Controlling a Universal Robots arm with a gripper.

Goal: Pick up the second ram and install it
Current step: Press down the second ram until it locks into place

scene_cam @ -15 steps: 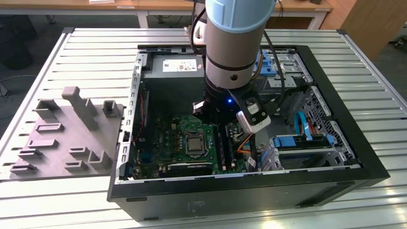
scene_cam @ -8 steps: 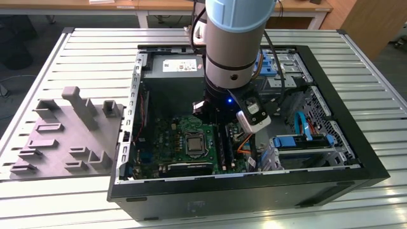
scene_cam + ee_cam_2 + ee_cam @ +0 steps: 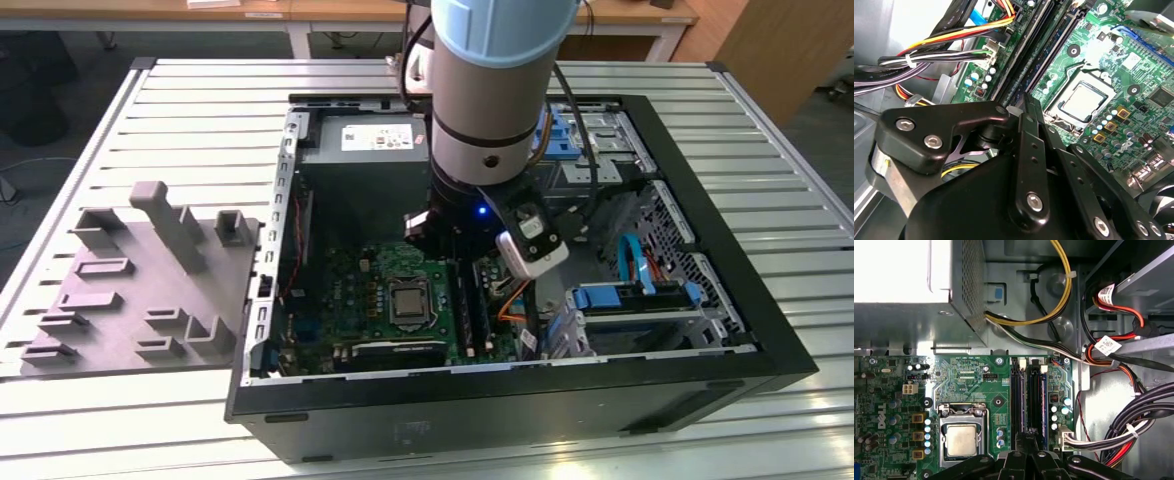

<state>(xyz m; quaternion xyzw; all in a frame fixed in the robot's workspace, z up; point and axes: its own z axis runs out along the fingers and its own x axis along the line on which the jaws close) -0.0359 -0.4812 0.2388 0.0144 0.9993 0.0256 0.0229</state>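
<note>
Second ram (image 3: 1031, 400), a slim dark circuit strip seen edge-on, stands between the long black plastic socket rails (image 3: 1016, 395) on the green motherboard (image 3: 969, 380), beside the square metal-capped processor socket (image 3: 961, 440). Black two-fingered gripper (image 3: 1030, 434) hangs directly over the near end of the strip; in both wrist views its fingers are drawn narrow and appear to pinch the strip's edge. Judgement: thin-edge grip and in-line pose keep the board parallel to its slot, so it can seat straight between the rails. In the exterior view the arm reaches down into the open black computer case (image 3: 747, 330); the grey moulded tray (image 3: 134, 290) sits well apart at that view's left. White tags (image 3: 1106, 346) on the cable bundle and a white sticker (image 3: 380, 137) on the power supply carry print, not transcribed.
</note>
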